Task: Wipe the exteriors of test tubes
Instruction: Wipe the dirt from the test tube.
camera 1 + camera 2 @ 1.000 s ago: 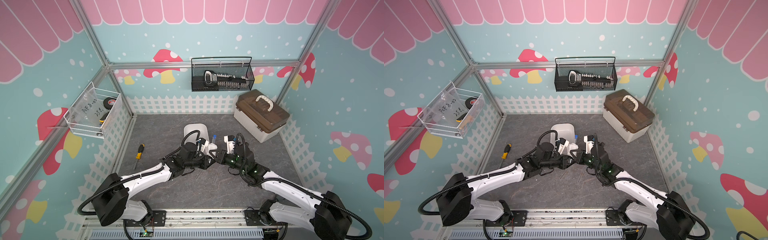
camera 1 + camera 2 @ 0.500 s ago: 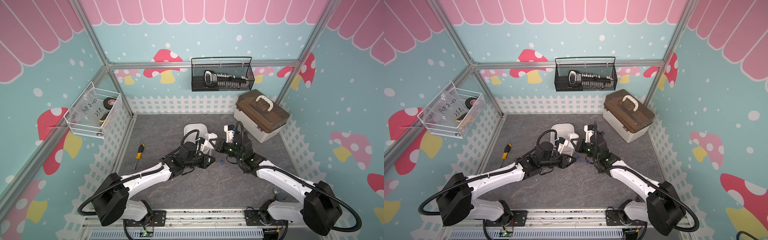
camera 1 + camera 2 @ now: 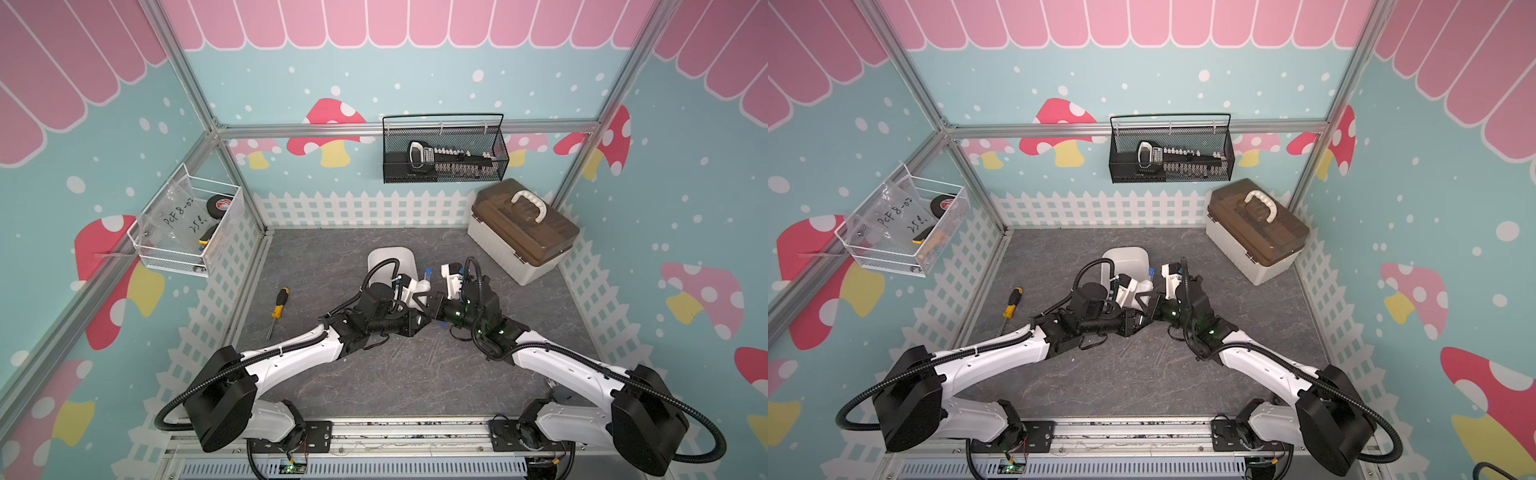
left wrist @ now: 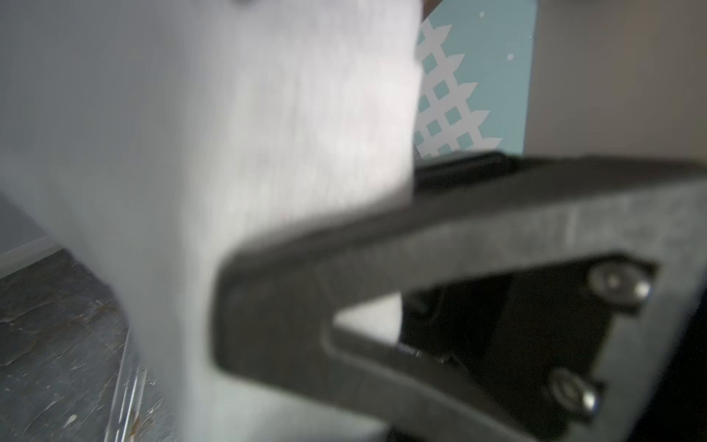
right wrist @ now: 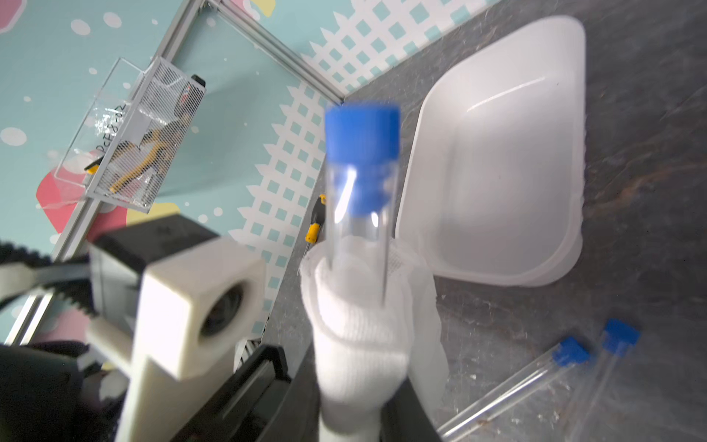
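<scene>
Holding one test tube (image 5: 359, 214) cap outward, the left gripper lets the right gripper (image 3: 421, 296), clenched on the white cloth (image 5: 355, 329), sleeve its wall

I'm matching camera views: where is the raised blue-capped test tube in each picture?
Both top views: test tube at centre, beside the white tray.
Left wrist: not in it; white cloth fills the frame.
Right wrist: centre, rising from the cloth.
Shared landmark: that cloth.
</scene>
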You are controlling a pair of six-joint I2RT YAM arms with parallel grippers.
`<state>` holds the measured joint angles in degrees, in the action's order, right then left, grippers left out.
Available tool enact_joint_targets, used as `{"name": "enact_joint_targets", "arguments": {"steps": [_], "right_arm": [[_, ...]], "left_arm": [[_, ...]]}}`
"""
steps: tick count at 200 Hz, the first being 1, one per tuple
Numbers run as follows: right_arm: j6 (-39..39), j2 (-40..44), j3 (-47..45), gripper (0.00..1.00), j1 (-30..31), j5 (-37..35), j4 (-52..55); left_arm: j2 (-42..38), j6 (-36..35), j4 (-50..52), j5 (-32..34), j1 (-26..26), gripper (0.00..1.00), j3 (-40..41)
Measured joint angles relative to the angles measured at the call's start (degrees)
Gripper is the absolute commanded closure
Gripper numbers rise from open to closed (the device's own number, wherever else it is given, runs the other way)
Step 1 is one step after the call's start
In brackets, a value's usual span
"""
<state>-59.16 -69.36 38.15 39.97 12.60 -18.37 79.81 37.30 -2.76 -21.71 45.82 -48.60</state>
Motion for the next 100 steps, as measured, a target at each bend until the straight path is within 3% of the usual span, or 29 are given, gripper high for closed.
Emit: {"name": "enact_joint_targets", "arguments": {"steps": [50, 100], "right_arm": [[0.07, 1.73, -0.72, 0.79, 0.37, -2.34, 0.26], [2.40, -2.58, 6.43, 0.80, -4.83, -0.68, 1.25]], "left_arm": [[0.00, 0.00, 0.20, -0.17, 0.09, 0.87, -0.09], [-0.24, 0.00, -0.13, -0.13, 0.04, 0.87, -0.09]]}}
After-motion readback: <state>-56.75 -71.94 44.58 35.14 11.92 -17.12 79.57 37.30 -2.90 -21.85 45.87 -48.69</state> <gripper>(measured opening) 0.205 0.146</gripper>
